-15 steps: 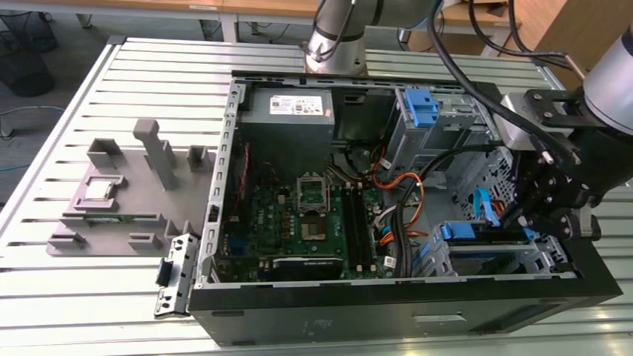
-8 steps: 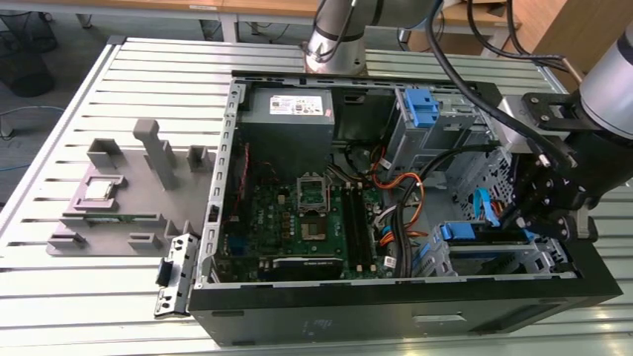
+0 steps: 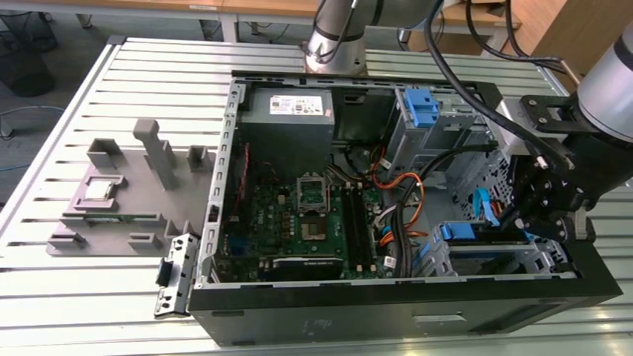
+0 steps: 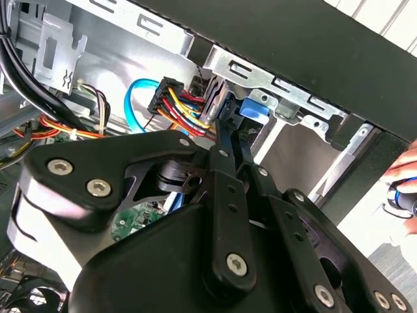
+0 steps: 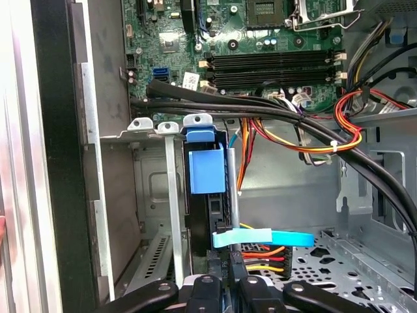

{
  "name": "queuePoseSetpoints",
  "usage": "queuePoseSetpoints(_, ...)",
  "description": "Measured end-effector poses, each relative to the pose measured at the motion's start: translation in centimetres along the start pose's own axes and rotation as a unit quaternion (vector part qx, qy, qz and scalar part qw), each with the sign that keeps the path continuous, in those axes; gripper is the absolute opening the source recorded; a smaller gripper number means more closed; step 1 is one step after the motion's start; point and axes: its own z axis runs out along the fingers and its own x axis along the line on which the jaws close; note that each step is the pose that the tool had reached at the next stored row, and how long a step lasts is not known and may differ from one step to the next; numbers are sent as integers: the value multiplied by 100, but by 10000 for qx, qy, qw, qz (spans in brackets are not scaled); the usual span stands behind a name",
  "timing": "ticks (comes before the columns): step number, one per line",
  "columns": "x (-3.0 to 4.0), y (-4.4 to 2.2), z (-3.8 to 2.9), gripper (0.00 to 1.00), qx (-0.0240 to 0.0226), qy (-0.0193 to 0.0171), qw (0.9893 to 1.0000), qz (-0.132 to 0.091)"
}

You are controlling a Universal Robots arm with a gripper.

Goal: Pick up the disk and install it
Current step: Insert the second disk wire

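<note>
Jaws shut, beside the flat blue-railed disk [image 5: 207, 171] in its metal bay [image 5: 156, 169]

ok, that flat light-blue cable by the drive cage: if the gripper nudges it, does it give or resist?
Likely gives: the light-blue cable is thin and flat, and it curves in a loose loop in the second wrist view. Probably light, so little resistance. One end seems plugged in beside the drive cage, so it may spring back or snag.
</note>
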Motion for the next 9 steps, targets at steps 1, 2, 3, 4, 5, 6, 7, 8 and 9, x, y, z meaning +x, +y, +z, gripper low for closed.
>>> queuePoseSetpoints(1,0,0,2,17,0,-1,10000,0)
queuePoseSetpoints(2,0,0,4,17,0,-3,10000,0)
queuePoseSetpoints(3,0,0,5,17,0,-3,10000,0)
queuePoseSetpoints(4,0,0,5,17,0,-3,10000,0)
queuePoseSetpoints(5,0,0,5,17,0,-3,10000,0)
queuePoseSetpoints(6,-1,1,8,17,-1,-6,10000,1)
queuePoseSetpoints(7,0,1,13,18,-2,-11,10000,1)
queuePoseSetpoints(8,0,1,13,18,-1,-9,10000,1)
queuePoseSetpoints(9,0,1,11,25,-1,-7,10000,1)
